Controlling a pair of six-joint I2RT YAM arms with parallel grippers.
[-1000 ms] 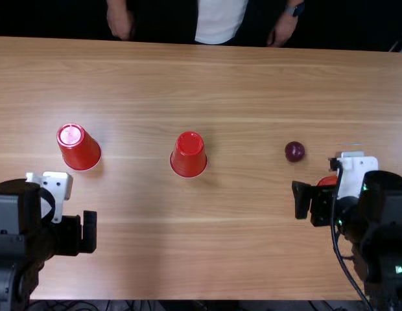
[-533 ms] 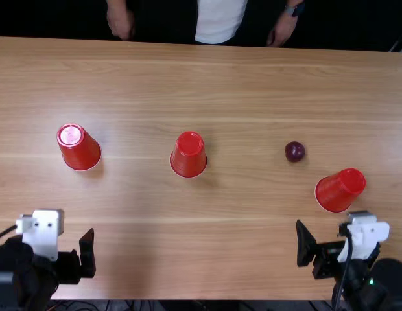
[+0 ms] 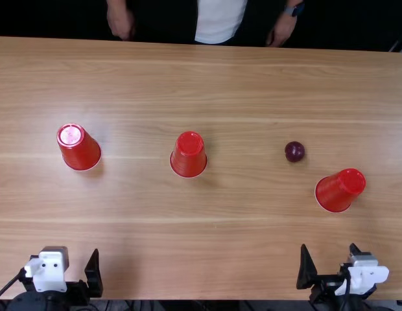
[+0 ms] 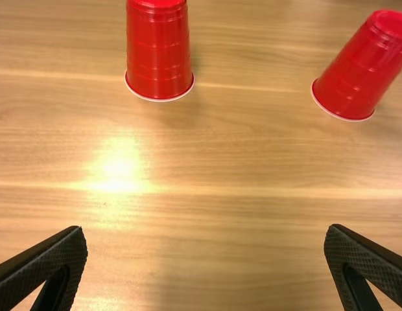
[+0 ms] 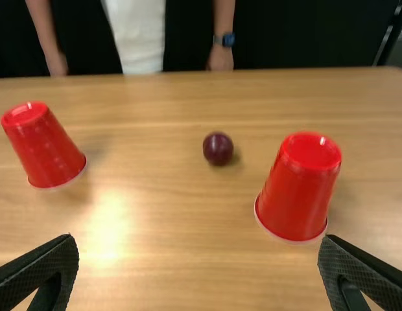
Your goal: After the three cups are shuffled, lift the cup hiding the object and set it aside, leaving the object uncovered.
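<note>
Obstacles on the table (image 3: 201, 84): left cup (image 3: 78, 148), middle cup (image 3: 188, 155), right cup (image 3: 340, 190), all red and inverted; dark red ball (image 3: 294, 151). Wide passable gaps separate left cup, middle cup and ball; narrower gap between ball and right cup.

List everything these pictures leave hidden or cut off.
Whatever is under the left cup and middle cup: hidden by their walls, all views.
Left cup's upturned base, left wrist view: cut by the picture's edge.
Left arm and right arm, top view: mostly cut off by the bottom edge.
</note>
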